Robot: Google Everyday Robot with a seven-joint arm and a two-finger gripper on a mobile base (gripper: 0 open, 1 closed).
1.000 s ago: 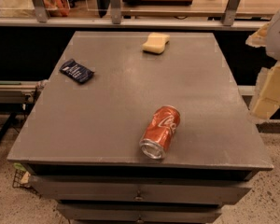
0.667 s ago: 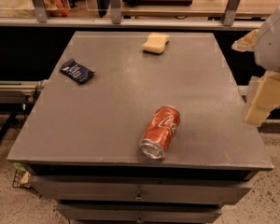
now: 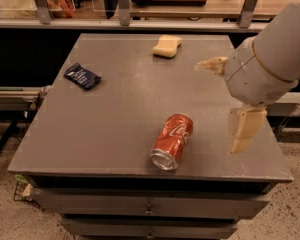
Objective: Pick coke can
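Worktop (image 3: pixel 110 129): grey, flat, squarish, standing on a stack of drawers (image 3: pixel 150 205) with small pulls at the front.

Can (image 3: pixel 172 141): red drink can with white script lettering, lying on its side on the worktop. It sits close to the front edge, a little right of the middle. Its silver end faces the front edge and its length slants back and to the right. Nothing touches it.

Packet (image 3: pixel 82 76): dark blue, small and flat, near the left edge and towards the back left corner, well apart from the can.

Sponge (image 3: pixel 167 46): pale yellow, close to the back edge, right of the middle.

Arm (image 3: pixel 275 59): white and rounded, reaching in from beyond the right edge, above the right side of the worktop.

Gripper (image 3: pixel 217 109): at the end of the arm, above the worktop near its right edge, to the right of the can and apart from it. Its two cream fingers (image 3: pixel 245 129) stand wide apart, one pointing left towards the middle of the worktop, the other pointing down towards the front right corner. It holds nothing.
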